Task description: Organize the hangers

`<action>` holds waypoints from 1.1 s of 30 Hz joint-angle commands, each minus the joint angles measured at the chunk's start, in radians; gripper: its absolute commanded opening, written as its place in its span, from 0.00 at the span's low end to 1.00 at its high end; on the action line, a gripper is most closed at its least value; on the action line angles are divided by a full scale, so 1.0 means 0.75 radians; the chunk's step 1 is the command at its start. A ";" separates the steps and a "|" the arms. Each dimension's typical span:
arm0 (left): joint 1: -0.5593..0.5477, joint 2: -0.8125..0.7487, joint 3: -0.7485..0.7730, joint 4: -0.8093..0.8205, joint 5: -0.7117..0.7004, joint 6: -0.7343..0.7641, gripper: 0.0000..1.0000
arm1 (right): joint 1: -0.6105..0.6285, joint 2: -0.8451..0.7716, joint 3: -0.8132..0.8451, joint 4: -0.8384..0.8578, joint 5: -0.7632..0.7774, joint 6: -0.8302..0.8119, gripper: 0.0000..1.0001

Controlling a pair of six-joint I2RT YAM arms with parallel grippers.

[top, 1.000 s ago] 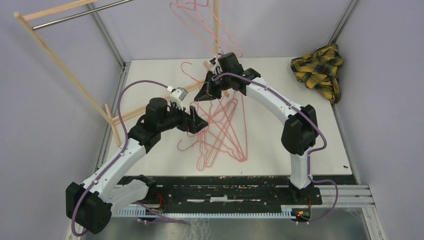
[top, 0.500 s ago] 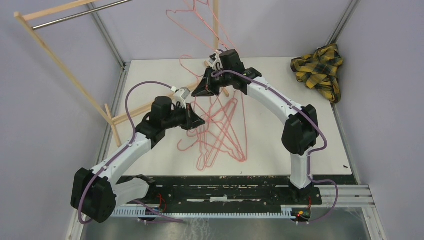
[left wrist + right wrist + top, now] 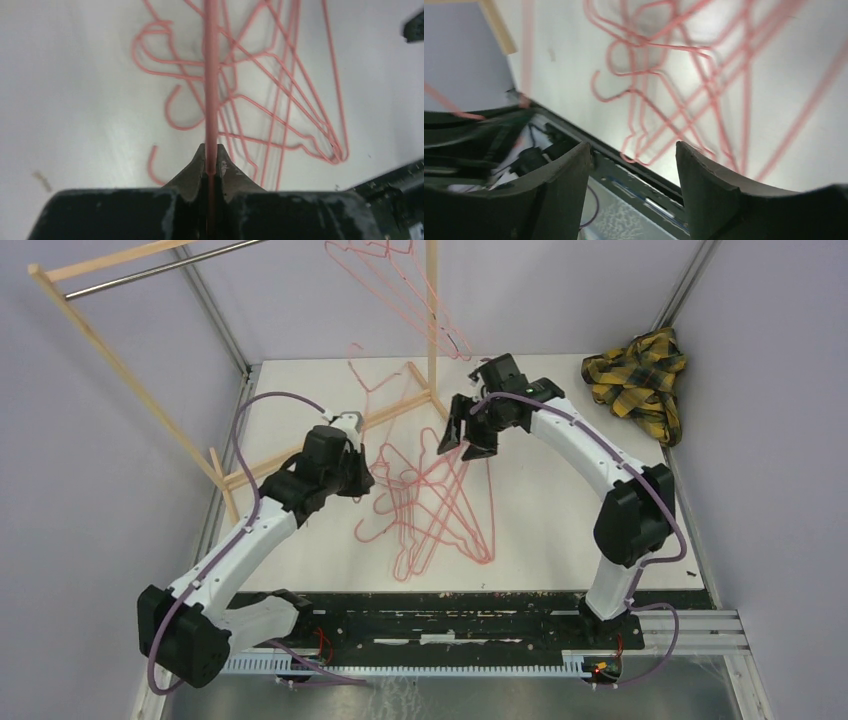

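The left pincer [image 3: 210, 150] is closed tight on one pink wire. This held hanger [image 3: 210, 75] runs straight out from between the fingertips and away up the middle of the left wrist view. From above, this pincer sits over the left side of the desk [image 3: 560, 510], just beside the long wooden base bar of the rack [image 3: 130, 370]. I cannot tell from that view which of the wires is the one it grips.

The right pincer [image 3: 632, 150] is spread wide, with nothing between its two dark fingers. It hangs in the air over the far end of the hangers, close to the rack's upright post [image 3: 432, 310] and some of the wires.

Below and between the two arms lies the heap of hangers [image 3: 440, 510]. These are thin pink wire triangles crossing one another flat on the white desk, their curled hooks pointing mostly to the left. The heap spreads from the middle of the desk towards its near edge.

Further out, more pink hangers are up high [image 3: 395, 280] beside the post, reaching the top edge of the overhead view. What they hang from is out of sight. The rack's metal bar [image 3: 160, 270] crosses the far left corner. A yellow-black plaid cloth [image 3: 640, 370] lies crumpled at the far right corner of the desk, well apart from the hangers.
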 commanded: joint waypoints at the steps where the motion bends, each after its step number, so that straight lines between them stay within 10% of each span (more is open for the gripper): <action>1: 0.023 -0.123 0.179 -0.187 -0.552 0.076 0.03 | -0.079 -0.151 -0.079 -0.247 0.319 -0.253 0.71; 12: 0.024 -0.063 0.495 -0.102 -1.032 0.155 0.03 | -0.081 -0.171 -0.117 -0.266 0.459 -0.376 0.76; 33: 0.061 0.358 0.875 0.042 -1.000 0.203 0.03 | -0.111 -0.173 -0.120 -0.255 0.516 -0.422 0.84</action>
